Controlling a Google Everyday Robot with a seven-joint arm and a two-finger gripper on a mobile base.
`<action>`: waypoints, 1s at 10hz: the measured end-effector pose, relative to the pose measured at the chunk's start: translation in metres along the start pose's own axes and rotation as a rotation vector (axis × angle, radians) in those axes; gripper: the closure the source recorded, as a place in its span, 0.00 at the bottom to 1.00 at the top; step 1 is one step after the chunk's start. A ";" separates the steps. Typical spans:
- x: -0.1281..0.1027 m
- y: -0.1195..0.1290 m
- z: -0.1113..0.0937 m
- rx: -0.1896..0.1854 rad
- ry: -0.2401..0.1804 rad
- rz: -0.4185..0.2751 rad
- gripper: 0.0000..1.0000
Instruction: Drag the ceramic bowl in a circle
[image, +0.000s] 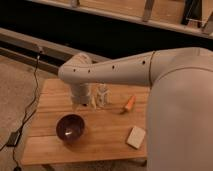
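The ceramic bowl (70, 127) is a round glossy dark purple bowl standing on the front left part of the wooden table (107, 145). My white arm reaches in from the right and bends down over the table's back middle. My gripper (89, 103) hangs under the arm's wrist, above the table, behind and to the right of the bowl and apart from it. It holds nothing that I can see.
A small clear bottle (102, 95) stands just right of the gripper. An orange carrot-like piece (129, 103) lies further right. A pale rectangular block (135, 137) lies at the front right. A black cable (27, 107) lies on the floor to the table's left.
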 end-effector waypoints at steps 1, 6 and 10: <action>0.003 0.002 0.007 0.010 -0.004 -0.039 0.35; 0.028 0.010 0.038 0.015 0.004 -0.194 0.35; 0.052 0.011 0.075 -0.049 0.083 -0.249 0.35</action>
